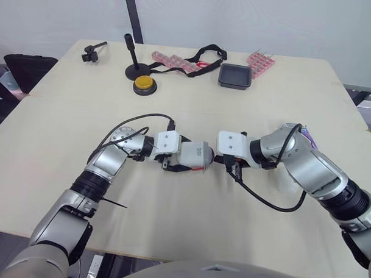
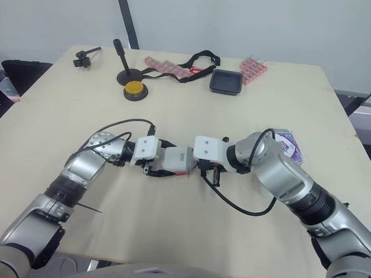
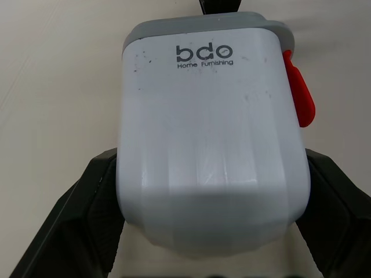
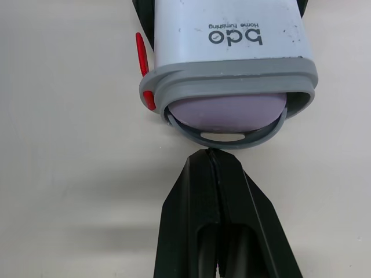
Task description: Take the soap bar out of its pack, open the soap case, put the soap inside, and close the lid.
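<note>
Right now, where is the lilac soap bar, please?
In the right wrist view, the lilac soap bar sits inside the white case gripped by the left end effector.

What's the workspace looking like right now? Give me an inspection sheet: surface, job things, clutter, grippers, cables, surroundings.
Surface: pale wooden table.
Job's things: white soap case between the grippers, purple soap showing at its grey open end; purple pack on the table by the right arm.
Clutter: yellow button, black stand, black tray, pink strips and black strap, all along the far edge.
Grippers: left gripper shut on the soap case; right gripper shut, its tips at the case's grey end.
Cables: black cable loops off the right wrist; another arcs over the left wrist.
Surroundings: pale wall; dark object at the left.
</note>
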Robot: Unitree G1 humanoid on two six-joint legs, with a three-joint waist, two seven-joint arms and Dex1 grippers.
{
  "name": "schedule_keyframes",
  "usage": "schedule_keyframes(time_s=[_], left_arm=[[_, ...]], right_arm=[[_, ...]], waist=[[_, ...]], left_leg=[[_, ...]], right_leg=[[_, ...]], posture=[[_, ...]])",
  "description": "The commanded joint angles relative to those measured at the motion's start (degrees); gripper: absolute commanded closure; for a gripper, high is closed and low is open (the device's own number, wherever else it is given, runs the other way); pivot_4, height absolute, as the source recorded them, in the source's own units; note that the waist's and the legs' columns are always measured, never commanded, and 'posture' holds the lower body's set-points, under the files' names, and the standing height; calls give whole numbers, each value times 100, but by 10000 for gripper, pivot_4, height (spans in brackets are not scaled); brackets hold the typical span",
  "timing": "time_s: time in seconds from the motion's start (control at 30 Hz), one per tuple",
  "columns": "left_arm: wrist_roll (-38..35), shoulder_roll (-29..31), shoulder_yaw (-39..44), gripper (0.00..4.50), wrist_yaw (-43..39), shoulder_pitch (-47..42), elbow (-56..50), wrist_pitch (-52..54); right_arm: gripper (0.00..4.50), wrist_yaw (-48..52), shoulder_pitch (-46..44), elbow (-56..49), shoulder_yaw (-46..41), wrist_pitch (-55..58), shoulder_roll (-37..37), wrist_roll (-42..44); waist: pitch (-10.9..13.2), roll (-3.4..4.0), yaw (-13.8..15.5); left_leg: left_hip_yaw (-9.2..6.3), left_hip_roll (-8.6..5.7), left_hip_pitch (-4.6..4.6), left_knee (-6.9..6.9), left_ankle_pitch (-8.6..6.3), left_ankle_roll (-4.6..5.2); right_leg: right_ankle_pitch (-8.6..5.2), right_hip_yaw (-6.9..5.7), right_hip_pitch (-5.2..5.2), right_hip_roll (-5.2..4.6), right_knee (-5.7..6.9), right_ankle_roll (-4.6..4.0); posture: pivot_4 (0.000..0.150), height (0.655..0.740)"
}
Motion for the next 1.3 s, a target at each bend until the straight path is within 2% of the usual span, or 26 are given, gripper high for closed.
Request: schedule_keyframes(time_s=[0.03,0.17,0.33,0.37,0.53,0.63,0.77,0.93,1.07,1.2,1.3], left_arm=[[-86,-72,37,10347,22,-83,-228,-73],[-115,-10,112,10347,11,-60,-256,-68],[-220,141,239,10347,26,85,-403,-33],[-243,186,259,10347,6,135,-438,-30],[-321,416,387,10347,-13,307,-440,-134],[-426,454,484,10347,10,360,-478,-96],[-499,440,549,10347,29,374,-552,-75],[-559,461,602,10347,60,401,-616,-67],[-651,511,654,10347,91,510,-825,31],[-676,562,686,10347,122,642,-987,106],[-716,565,707,10347,133,688,-1086,126]], right_arm=[[44806,25,108,-339,-218,-282,-211,47],[44806,-35,563,-300,-471,-945,-674,-84],[44806,-795,736,35,-1176,-918,-538,-157],[39606,-797,801,-2,-1333,-832,-583,-69],[23515,-751,1101,-334,-2098,-173,-630,519],[12490,-759,1050,-345,-2689,772,-270,1310],[281,-803,869,-239,-3495,1840,291,2358],[281,-1182,649,283,-3903,3028,542,2878],[281,-1515,249,892,-4905,4412,1503,3535],[281,-1946,626,774,-4714,4607,1953,3704],[281,-2289,790,974,-4764,4607,2360,4173]], waist=[[0,0,23],[0,0,45],[1,0,-46],[1,0,-48],[1,0,-44],[1,0,-39],[1,2,-27],[1,3,11],[3,6,4],[2,9,53],[5,13,94]], left_leg=[[0,0,0,0,0,0],[0,-1,-2,0,0,0],[3,0,-4,-3,-1,-2],[3,0,-4,-3,-1,-2],[3,0,-3,-5,-1,-1],[2,0,0,-3,-1,-1],[2,0,1,-3,-1,0],[3,-1,3,-2,0,0],[3,0,0,-2,0,-1],[2,2,1,-4,0,-1],[2,1,-2,-4,0,-1]], right_leg=[[0,0,0,0,0,0],[0,-1,0,-2,-5,0],[0,9,0,0,-15,0],[0,8,0,0,-15,0],[0,6,0,1,-21,0],[0,5,0,0,-23,0],[0,5,0,0,-21,0],[0,4,0,0,-21,-1],[0,4,0,2,-19,-1],[-1,-2,-1,3,-15,-1],[0,-6,-1,0,-16,-1]], posture=[[1500,7395],[1500,7395],[1500,7395],[1500,7395],[1500,7395],[1500,7395],[1500,7395],[1500,7395],[1500,7395],[1500,7395],[1500,7395]])
